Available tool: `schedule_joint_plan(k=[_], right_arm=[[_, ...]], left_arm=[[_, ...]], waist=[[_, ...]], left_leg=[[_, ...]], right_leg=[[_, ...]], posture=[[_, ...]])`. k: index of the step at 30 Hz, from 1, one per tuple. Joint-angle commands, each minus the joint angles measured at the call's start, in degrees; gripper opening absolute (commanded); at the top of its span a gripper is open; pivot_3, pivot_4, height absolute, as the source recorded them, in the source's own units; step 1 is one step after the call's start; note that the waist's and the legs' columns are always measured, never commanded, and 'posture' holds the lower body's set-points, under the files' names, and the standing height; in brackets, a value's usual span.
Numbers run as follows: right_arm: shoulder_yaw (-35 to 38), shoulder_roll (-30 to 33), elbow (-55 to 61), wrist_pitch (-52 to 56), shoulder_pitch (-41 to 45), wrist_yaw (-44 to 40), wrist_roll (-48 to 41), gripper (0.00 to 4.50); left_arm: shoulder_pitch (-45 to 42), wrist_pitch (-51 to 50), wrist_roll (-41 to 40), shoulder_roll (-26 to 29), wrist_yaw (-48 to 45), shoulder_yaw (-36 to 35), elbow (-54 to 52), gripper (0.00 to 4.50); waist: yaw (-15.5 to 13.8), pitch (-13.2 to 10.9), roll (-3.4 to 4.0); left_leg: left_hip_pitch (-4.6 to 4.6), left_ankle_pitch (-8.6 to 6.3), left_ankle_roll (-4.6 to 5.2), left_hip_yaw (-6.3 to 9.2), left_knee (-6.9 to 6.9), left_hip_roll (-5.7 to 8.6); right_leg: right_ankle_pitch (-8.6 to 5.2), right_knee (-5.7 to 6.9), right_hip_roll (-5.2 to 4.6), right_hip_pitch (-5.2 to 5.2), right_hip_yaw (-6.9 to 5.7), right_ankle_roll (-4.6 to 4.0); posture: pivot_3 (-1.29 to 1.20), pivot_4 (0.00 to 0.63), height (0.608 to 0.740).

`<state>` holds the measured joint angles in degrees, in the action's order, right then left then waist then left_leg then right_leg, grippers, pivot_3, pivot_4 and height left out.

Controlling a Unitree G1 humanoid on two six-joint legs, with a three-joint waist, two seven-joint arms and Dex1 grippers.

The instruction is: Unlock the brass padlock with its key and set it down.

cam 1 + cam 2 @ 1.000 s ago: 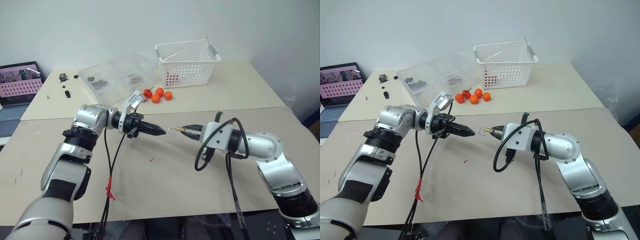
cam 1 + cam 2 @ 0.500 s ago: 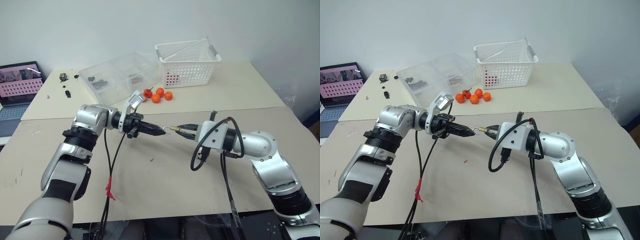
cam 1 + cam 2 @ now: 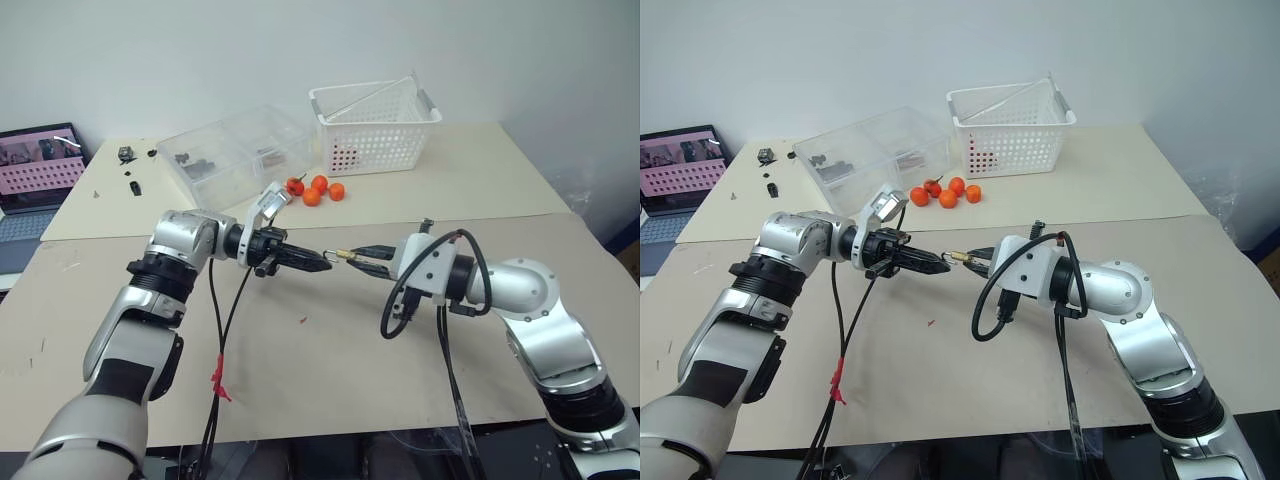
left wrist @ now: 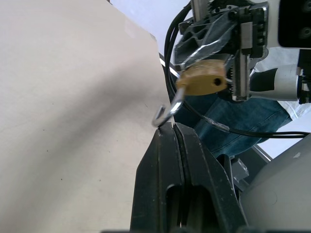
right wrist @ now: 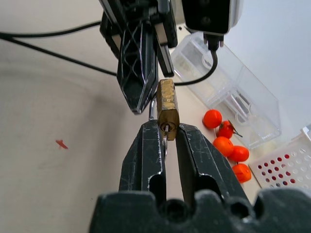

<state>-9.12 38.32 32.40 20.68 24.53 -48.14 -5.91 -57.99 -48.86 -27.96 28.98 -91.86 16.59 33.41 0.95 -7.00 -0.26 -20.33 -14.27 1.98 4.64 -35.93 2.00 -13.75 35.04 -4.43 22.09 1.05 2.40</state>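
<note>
While the right gripper (image 5: 166, 138) clamps the brass padlock (image 5: 167, 108) between its two fingers, the block stands clear of the fingertips with the keyway facing back toward the wrist and something silvery, likely the key (image 5: 165, 129), seated in it; holding it this way probably keeps the shackle end free. The left gripper (image 4: 174, 131) is fully closed, fingers pressed flat together, its tip touching or just beside the hooked free end of the shackle (image 4: 167, 110), which looks sprung out of the body; whether it is actually pinched cannot be told. Judgement: the closed left tip serves as a brace or puller on the shackle while the right holds the body steady, so unlocking looks nearly or already done, with setting down not yet done. Both grippers meet in mid-air above the middle of the table (image 3: 300, 380), nearer its front half. Well apart, toward the far edge, lie small orange fruits (image 3: 317, 190), a clear plastic box (image 3: 235, 150) and a white basket (image 3: 375, 125).
</note>
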Motion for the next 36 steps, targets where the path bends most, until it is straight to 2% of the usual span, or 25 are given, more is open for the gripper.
schedule_joint_plan(k=[1,12,16,23,24,25,26,30,33,36], right_arm=[[2.11,0.53,1.60,-0.30,0.41,0.76,-0.43,0.02],[4.55,2.74,-4.15,-1.13,-0.39,-0.82,-2.04,0.02],[5.39,2.19,-6.20,0.01,2.98,-1.50,-4.52,0.02],[4.28,3.24,-7.60,5.31,5.63,-5.58,-9.93,0.02],[4.19,3.59,-7.60,6.52,5.73,-6.39,-10.80,0.02],[4.40,4.11,-7.48,9.22,5.77,-7.57,-12.89,0.02],[4.78,4.39,-7.50,11.70,5.90,-8.31,-14.77,0.02],[4.72,6.04,-8.28,17.75,7.30,-10.78,-18.90,0.02],[3.43,6.79,-9.96,26.18,9.79,-12.59,-23.20,0.02],[2.34,5.49,-11.68,33.44,12.48,-13.94,-27.89,0.02]], left_arm=[[-0.25,0.59,-0.16,0.55,-0.64,-1.42,-0.64,0.04],[3.17,4.71,2.30,6.47,0.03,-2.68,-3.87,0.04],[6.20,4.34,1.99,9.61,1.59,-4.67,-9.89,1.07],[13.24,9.96,2.17,12.25,6.94,-9.34,-22.93,3.92],[13.97,10.93,2.29,12.39,7.47,-9.70,-24.15,4.27],[15.42,16.89,3.97,12.21,8.52,-10.33,-25.70,4.40],[16.39,23.83,6.87,11.61,11.38,-10.75,-26.34,4.40],[15.98,26.57,6.45,10.18,15.69,-13.56,-26.73,4.40],[15.52,37.03,10.27,8.31,21.06,-14.87,-25.42,4.40],[14.80,43.19,12.63,7.11,24.32,-15.24,-23.98,4.40]], waist=[[-0.03,0.00,0.00],[0.20,0.00,0.01],[0.10,0.00,0.01],[-0.18,0.01,0.02],[-0.25,0.01,0.02],[-0.30,0.01,0.02],[-0.31,0.01,0.02],[-0.34,0.01,0.02],[-0.30,0.02,0.03],[-0.27,0.02,0.02]], left_leg=[[0.00,0.00,0.00,0.00,0.00,0.01],[0.02,0.00,0.00,-0.02,0.03,-0.02],[0.00,0.00,0.00,0.00,0.02,-0.03],[0.01,0.00,-0.01,0.13,0.03,-0.06],[0.01,0.00,-0.01,0.15,0.04,-0.06],[0.01,0.00,-0.02,0.15,0.03,-0.06],[0.01,0.00,-0.02,0.16,0.03,-0.05],[0.00,0.01,-0.04,0.13,0.04,-0.11],[0.03,0.00,-0.03,0.07,0.04,-0.06],[0.03,0.00,-0.04,0.06,0.04,-0.05]], right_leg=[[0.00,0.00,-0.01,0.00,0.00,0.00],[0.00,0.01,0.01,0.03,0.03,-0.01],[0.01,0.00,0.00,0.03,0.03,-0.02],[0.04,-0.01,-0.03,0.05,0.11,-0.06],[0.05,-0.01,-0.04,0.05,0.11,-0.08],[0.06,-0.02,-0.05,0.05,0.13,-0.10],[0.06,-0.02,-0.06,0.04,0.13,-0.11],[0.17,-0.13,-0.10,0.05,0.22,-0.29],[0.18,-0.13,-0.10,0.04,0.29,-0.29],[0.19,-0.14,-0.09,0.05,0.29,-0.31]], posture=[[0.00,0.150,0.740],[0.00,0.150,0.740],[0.00,0.150,0.740],[0.00,0.150,0.740],[0.00,0.150,0.740],[0.00,0.150,0.740],[0.00,0.150,0.740],[0.00,0.150,0.740],[0.00,0.150,0.740],[0.00,0.150,0.740]])
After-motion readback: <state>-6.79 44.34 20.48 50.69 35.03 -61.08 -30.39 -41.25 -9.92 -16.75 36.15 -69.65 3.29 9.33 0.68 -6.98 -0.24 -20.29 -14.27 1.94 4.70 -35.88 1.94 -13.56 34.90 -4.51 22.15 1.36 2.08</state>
